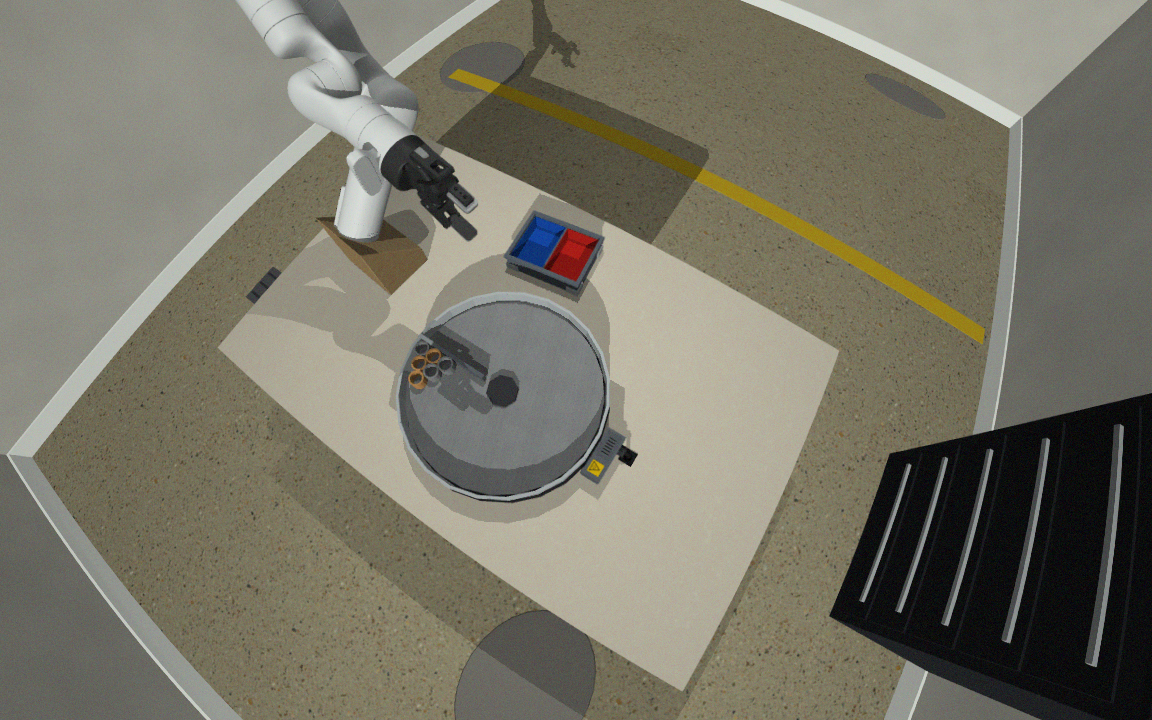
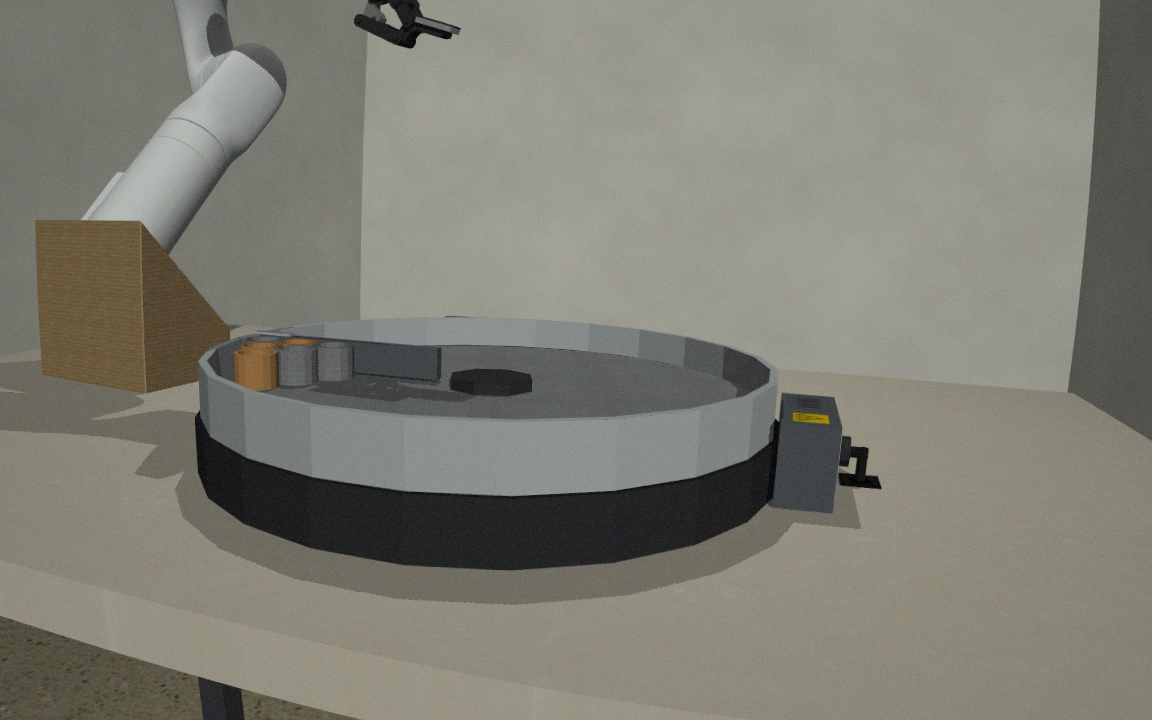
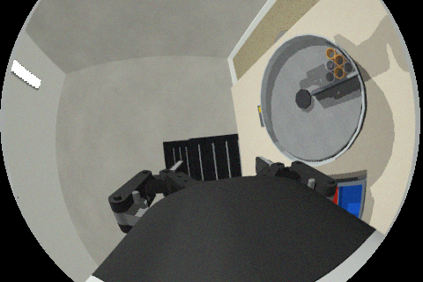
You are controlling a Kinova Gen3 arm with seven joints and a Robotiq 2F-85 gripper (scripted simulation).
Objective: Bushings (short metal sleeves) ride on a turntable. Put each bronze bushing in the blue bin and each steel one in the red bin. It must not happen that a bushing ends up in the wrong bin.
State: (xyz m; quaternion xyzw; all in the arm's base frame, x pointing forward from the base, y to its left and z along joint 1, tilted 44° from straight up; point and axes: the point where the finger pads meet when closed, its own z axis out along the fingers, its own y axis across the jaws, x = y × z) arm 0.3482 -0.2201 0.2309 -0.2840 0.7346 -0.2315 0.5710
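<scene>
Three bronze bushings (image 1: 416,385) (image 2: 255,369) and three steel bushings (image 2: 297,367) (image 2: 334,361) stand upright, packed together on the turntable (image 1: 531,429) (image 2: 508,456) (image 3: 304,137) between its rim wall and a grey divider bar. The wrist view shows the same cluster at upper right. The blue bin (image 1: 541,240) (image 3: 351,193) and the red bin (image 1: 573,256) sit side by side behind the turntable; no bushing shows in either in the top view. My gripper (image 1: 469,218) (image 2: 430,36) (image 3: 220,167) is open and empty, high up, left of the bins in the top view.
The divider bar (image 1: 465,355) (image 2: 396,361) runs from the rim toward the dark hub (image 1: 502,388) (image 2: 490,382) (image 3: 303,99). A grey motor box (image 1: 602,458) (image 2: 806,456) is attached at the turntable's side. A wooden wedge (image 1: 396,259) (image 2: 89,300) carries the arm. A black cabinet (image 1: 1019,537) stands at the right.
</scene>
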